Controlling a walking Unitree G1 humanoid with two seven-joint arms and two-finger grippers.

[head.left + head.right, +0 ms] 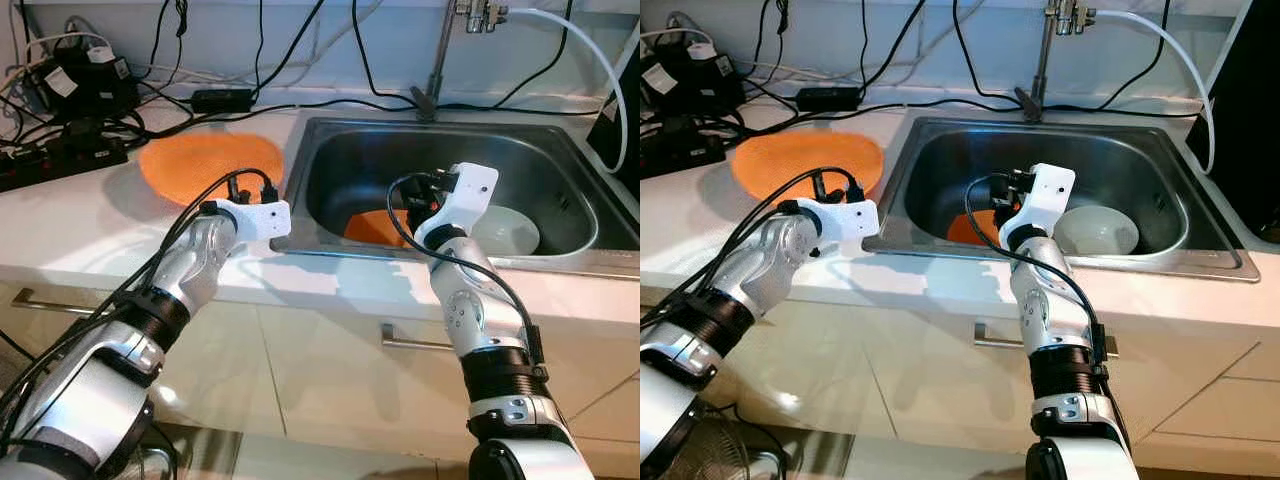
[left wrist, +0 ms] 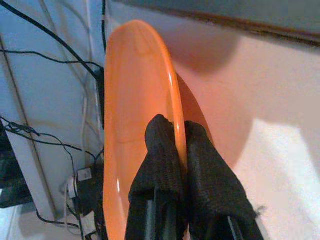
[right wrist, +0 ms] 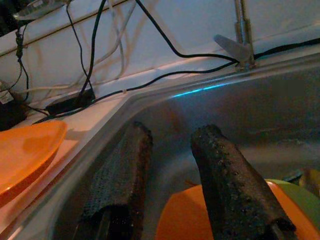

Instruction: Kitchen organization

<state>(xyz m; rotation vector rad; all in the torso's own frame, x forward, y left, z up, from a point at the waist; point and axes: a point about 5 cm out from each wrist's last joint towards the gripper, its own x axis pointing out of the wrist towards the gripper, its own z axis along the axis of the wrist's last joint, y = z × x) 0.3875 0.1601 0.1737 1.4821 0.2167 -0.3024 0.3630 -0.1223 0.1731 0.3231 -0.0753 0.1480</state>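
The left gripper (image 2: 172, 150) pinches the rim of the orange plate (image 1: 205, 160), which lies on the counter (image 1: 90, 230) by the sink's left edge, likely for stacking or shifting it. The right gripper (image 3: 170, 165) hangs spread apart over the sink (image 1: 560, 150), which holds another orange dish (image 1: 375, 228) and a white bowl (image 1: 510, 230)

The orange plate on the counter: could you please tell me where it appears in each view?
Left eye: orange plate upper left, beside the sink.
Right eye: upper left.
Left wrist: centre, rim pinched by the left gripper.
Right wrist: lower left corner.
Shared landmark: the sink's left rim.
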